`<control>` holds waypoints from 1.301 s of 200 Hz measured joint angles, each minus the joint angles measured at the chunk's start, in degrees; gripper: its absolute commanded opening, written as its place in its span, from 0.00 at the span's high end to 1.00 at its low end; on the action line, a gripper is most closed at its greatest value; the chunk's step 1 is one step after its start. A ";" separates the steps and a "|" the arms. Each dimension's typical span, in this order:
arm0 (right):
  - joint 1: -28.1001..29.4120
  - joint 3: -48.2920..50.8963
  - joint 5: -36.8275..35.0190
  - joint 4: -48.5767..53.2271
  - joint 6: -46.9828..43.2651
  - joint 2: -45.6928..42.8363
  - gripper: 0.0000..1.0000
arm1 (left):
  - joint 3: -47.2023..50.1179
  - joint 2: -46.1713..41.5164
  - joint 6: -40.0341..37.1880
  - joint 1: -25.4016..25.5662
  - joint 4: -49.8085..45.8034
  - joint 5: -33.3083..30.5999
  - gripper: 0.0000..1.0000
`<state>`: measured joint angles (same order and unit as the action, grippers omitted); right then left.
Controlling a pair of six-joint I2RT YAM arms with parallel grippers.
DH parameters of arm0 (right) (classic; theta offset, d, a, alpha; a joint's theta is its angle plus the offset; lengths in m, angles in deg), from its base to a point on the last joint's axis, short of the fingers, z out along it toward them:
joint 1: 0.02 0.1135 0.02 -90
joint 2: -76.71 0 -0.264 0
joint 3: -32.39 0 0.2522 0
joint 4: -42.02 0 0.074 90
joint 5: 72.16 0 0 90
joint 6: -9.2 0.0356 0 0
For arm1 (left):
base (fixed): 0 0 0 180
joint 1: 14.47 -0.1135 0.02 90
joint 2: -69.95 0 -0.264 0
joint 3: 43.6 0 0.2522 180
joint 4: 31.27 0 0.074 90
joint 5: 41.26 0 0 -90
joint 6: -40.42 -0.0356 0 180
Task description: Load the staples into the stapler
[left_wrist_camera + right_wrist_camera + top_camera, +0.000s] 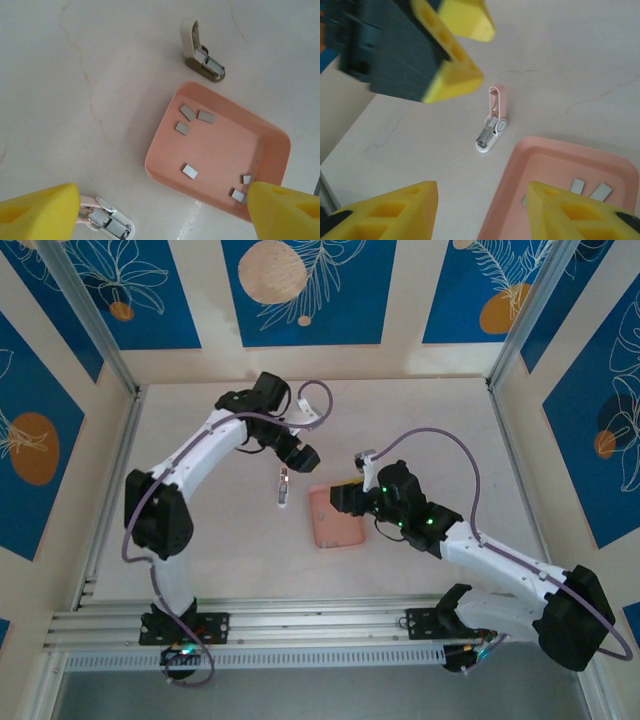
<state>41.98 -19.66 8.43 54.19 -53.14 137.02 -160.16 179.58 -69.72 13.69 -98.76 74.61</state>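
I see the staples (190,171) in the pink tray (225,150), middle of the desk (75,75), under my left gripper (162,197), fingers wide apart. My right gripper (482,200), also apart and empty, hovers over the tray's edge; the stapler (492,122) sits off its far-left corner.

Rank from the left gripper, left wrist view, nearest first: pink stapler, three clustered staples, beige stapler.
1. Pink stapler: bottom left, by the left gripper.
2. Three staples: far end of the tray.
3. Beige stapler: beyond the tray, top centre.
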 measured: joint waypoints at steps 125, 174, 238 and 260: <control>1.92 0.59 1.09 2.05 -0.37 -1.81 0.46 | -19.02 19.89 -10.91 -4.68 -15.54 0.48 0.18; 1.95 0.59 0.94 2.86 -0.37 -1.84 0.46 | -19.21 23.71 -11.91 -4.68 -17.05 0.66 0.19; 2.56 0.59 0.63 3.15 -0.42 -1.84 0.46 | -19.21 24.30 -12.02 -4.68 -18.56 0.94 0.20; 3.21 0.59 0.42 3.91 -0.63 -1.84 0.45 | -19.21 24.30 -12.41 -4.68 -19.30 0.94 0.21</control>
<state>45.19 -19.07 8.84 58.11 -53.78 135.19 -179.37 203.88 -82.14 9.02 -118.06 75.55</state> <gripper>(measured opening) 0.544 0.798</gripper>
